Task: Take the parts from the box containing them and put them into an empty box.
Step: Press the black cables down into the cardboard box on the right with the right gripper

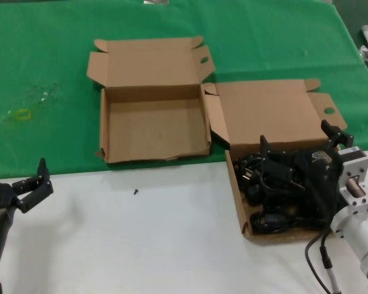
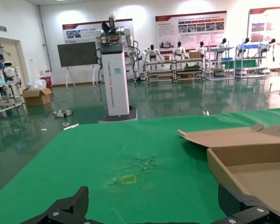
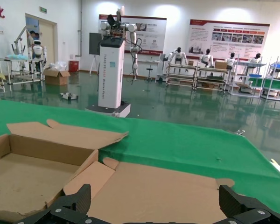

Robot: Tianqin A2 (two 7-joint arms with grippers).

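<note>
The parts (image 1: pixel 267 184), black power cords with looped thin cable and chunky plugs, lie tangled in the shallow brown cardboard mailer box (image 1: pixel 239 205) at the near right, its lid folded back onto the green cloth (image 1: pixel 49 61). To its left and a little farther off sits the twin brown cardboard box (image 1: pixel 154 128), open and bare inside, with a ragged front wall.

The step in hand looks like the pick. The right gripper (image 1: pixel 300 141) hangs over the full box with its black fingers spread wide, one prong toward the cords' far side and one toward the right wall; from the head view I cannot tell whether it touches a cord, and it grasps nothing. The next move probably calls for lowering onto one plug or loop, pinching it free of the tangle, then carrying it left to the bare box.

The left gripper (image 1: pixel 34 184) waits at the near left over the white tabletop (image 1: pixel 141 245), fingers apart and holding nothing.
</note>
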